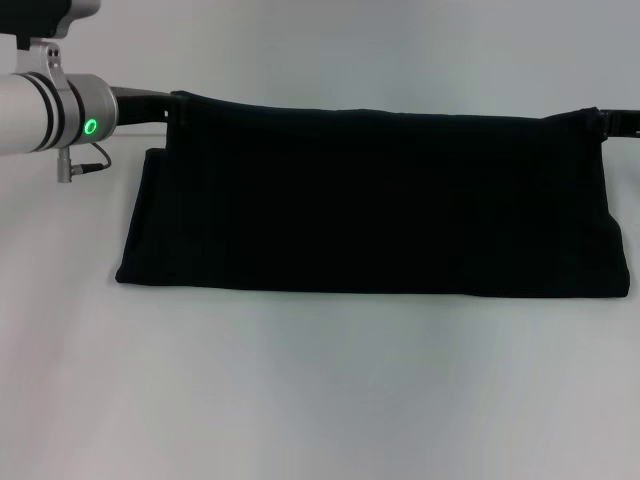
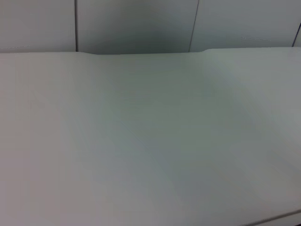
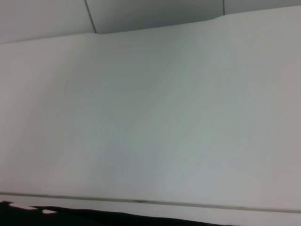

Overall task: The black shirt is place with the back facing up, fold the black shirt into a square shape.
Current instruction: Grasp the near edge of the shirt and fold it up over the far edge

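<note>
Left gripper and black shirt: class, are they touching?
Touching. In the head view, the left gripper meets the black shirt at its raised far corner, holding that edge up off the table.

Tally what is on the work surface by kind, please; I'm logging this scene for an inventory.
Black soft-fabric shirt, lifted along its far edge: 1
Black robot grippers, left gripper and right gripper, one at each far corner of the shirt: 2
White table: 1
Total: 4

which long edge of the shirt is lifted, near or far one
The far edge of the black shirt, strung between the left gripper and right gripper; the near edge rests on the table.
</note>
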